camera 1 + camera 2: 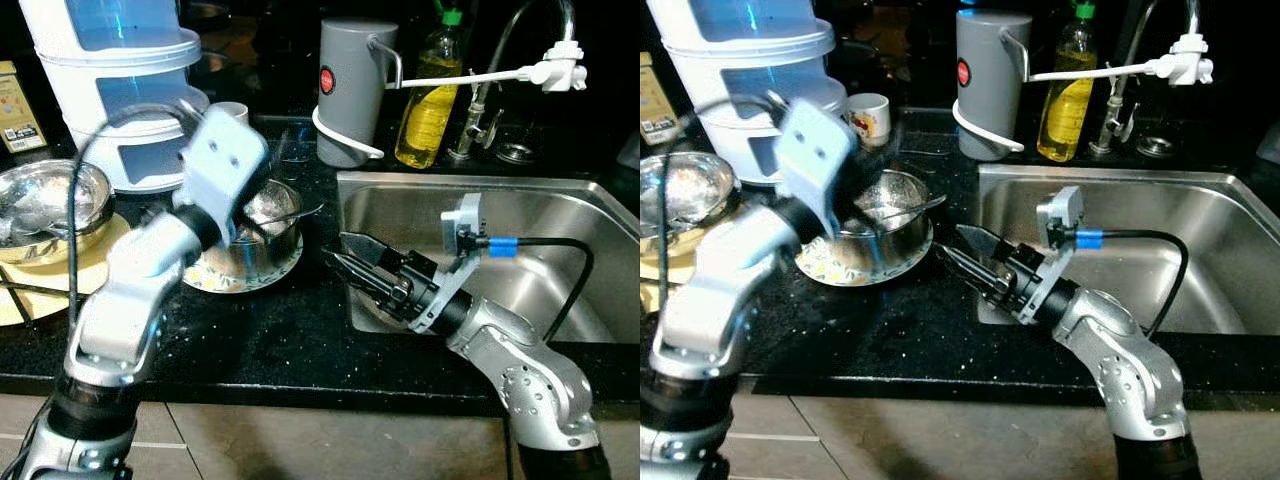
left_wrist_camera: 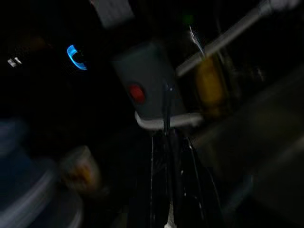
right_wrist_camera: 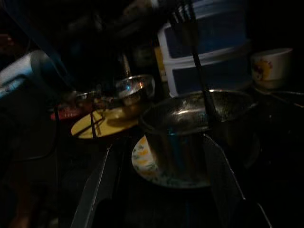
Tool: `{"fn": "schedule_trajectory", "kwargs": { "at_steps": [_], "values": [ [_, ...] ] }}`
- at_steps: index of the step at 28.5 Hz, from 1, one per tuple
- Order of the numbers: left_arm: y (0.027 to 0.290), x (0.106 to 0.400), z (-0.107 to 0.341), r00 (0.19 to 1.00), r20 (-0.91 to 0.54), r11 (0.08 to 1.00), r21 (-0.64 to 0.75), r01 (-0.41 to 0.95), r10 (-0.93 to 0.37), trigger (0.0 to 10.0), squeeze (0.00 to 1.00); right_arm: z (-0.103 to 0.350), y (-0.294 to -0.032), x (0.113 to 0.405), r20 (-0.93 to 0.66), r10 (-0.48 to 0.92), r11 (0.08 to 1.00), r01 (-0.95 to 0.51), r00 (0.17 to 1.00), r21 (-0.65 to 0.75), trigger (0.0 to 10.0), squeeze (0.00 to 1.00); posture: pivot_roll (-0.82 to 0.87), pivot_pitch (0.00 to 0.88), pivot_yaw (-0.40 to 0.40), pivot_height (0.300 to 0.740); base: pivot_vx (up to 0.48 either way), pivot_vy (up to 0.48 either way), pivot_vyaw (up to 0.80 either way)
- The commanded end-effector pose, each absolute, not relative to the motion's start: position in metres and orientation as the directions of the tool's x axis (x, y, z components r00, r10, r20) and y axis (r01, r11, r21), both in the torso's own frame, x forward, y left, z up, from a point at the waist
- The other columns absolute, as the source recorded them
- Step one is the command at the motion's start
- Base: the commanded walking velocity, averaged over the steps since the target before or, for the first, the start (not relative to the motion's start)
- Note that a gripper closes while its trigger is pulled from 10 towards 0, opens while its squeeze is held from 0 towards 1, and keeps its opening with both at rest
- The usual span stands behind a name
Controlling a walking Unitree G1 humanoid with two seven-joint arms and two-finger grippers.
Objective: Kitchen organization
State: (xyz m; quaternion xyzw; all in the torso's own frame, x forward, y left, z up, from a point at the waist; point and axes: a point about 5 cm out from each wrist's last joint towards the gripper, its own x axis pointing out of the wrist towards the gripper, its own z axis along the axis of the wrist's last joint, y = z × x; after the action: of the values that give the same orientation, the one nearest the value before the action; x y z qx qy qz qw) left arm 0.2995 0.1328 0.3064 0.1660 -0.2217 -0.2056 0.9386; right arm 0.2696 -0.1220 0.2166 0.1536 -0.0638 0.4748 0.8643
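Nearest you, the black speckled worktop (image 1: 280,340) runs dark and glossy. Your right claw (image 1: 345,262) hangs released at the steel sink (image 1: 560,230) edge, fingers spread toward the steel pot (image 1: 890,225) on its patterned plate (image 1: 830,268). Your left claw (image 2: 166,142) sits over that pot; I can't tell its grip. Further back: a steel bowl (image 1: 40,205), grey jug (image 1: 350,85), dish soap bottle (image 1: 430,100), tap (image 1: 500,70), all in a dim kitchen.

Silver jointed arms with black cables, white wrist mounts, blue cable collar.
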Motion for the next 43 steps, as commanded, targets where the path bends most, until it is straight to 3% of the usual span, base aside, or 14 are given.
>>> {"fn": "schedule_trajectory", "kwargs": {
  "at_steps": [1,2,5,16,27,28,29,31,32,34,35,36,43],
  "values": [
    [0.134,0.296,0.314,0.799,0.397,0.872,0.386,0.302,-0.453,0.0,0.0,0.224,-0.126,0.271,0.297,0.777,0.518,-0.832,0.555,0.201,10.0,0.0,-0.07,0.0,-0.045,0.74,0.0,0.0,0.0],
    [0.134,0.291,0.331,0.75,0.477,0.884,0.34,0.322,-0.457,0.0,0.0,0.23,-0.129,0.275,0.34,0.737,0.542,-0.812,0.584,0.219,10.0,0.0,-0.07,0.0,-0.044,0.74,0.0,0.0,0.0],
    [0.132,0.287,0.341,0.715,0.519,0.883,0.305,0.358,-0.469,0.0,0.0,0.234,-0.132,0.278,0.366,0.705,0.562,-0.793,0.607,0.233,10.0,0.0,-0.07,0.0,-0.043,0.74,0.0,0.0,0.0],
    [0.129,0.292,0.342,0.706,0.522,0.878,0.301,0.372,-0.479,0.0,0.0,0.243,-0.141,0.285,0.409,0.635,0.595,-0.753,0.655,0.283,10.0,0.0,-0.08,0.0,-0.039,0.74,0.0,0.0,-0.37],
    [0.109,0.318,0.331,0.684,0.487,0.839,0.345,0.421,-0.543,0.0,0.0,0.242,-0.148,0.291,0.395,0.597,0.649,-0.71,0.698,0.273,10.0,0.0,-0.08,0.0,-0.032,0.74,0.0,0.0,-0.59],
    [0.108,0.324,0.325,0.697,0.468,0.839,0.337,0.427,-0.543,3.5,0.0,0.241,-0.148,0.29,0.391,0.601,0.651,-0.711,0.697,0.267,10.0,0.0,-0.09,0.0,-0.029,0.74,0.0,0.0,0.0],
    [0.108,0.324,0.325,0.697,0.468,0.839,0.337,0.427,-0.543,3.5,0.0,0.241,-0.148,0.29,0.391,0.601,0.651,-0.711,0.697,0.267,10.0,0.0,-0.09,0.0,-0.029,0.74,0.0,0.0,0.0],
    [0.106,0.334,0.313,0.721,0.439,0.844,0.316,0.434,-0.536,8.7,0.0,0.241,-0.146,0.29,0.385,0.608,0.65,-0.714,0.694,0.261,10.0,0.0,-0.09,0.0,-0.026,0.74,0.0,0.0,0.0],
    [0.106,0.339,0.304,0.737,0.413,0.844,0.301,0.444,-0.535,10.0,0.0,0.24,-0.145,0.289,0.377,0.62,0.646,-0.721,0.688,0.252,10.0,0.0,-0.09,0.0,-0.026,0.74,0.0,0.0,0.0],
    [0.105,0.346,0.292,0.757,0.374,0.842,0.298,0.449,-0.536,10.0,0.27,0.238,-0.141,0.286,0.36,0.647,0.635,-0.736,0.672,0.234,10.0,0.0,-0.1,0.0,-0.024,0.74,0.0,0.0,0.0],
    [0.105,0.346,0.292,0.757,0.374,0.842,0.298,0.449,-0.536,10.0,0.27,0.238,-0.141,0.286,0.36,0.647,0.635,-0.736,0.672,0.234,10.0,0.0,-0.1,0.0,-0.024,0.74,0.0,0.0,0.0],
    [0.104,0.349,0.287,0.763,0.356,0.841,0.288,0.459,-0.539,10.0,1.0,0.237,-0.14,0.285,0.348,0.662,0.629,-0.745,0.663,0.223,10.0,0.0,-0.1,0.0,-0.02,0.74,0.0,0.0,0.0],
    [0.098,0.348,0.282,0.729,0.364,0.814,0.242,0.527,-0.58,10.0,1.0,0.233,-0.135,0.279,0.313,0.712,0.6,-0.776,0.629,0.196,10.0,0.0,-0.1,0.0,-0.016,0.74,0.0,0.0,0.0]
  ]
}}
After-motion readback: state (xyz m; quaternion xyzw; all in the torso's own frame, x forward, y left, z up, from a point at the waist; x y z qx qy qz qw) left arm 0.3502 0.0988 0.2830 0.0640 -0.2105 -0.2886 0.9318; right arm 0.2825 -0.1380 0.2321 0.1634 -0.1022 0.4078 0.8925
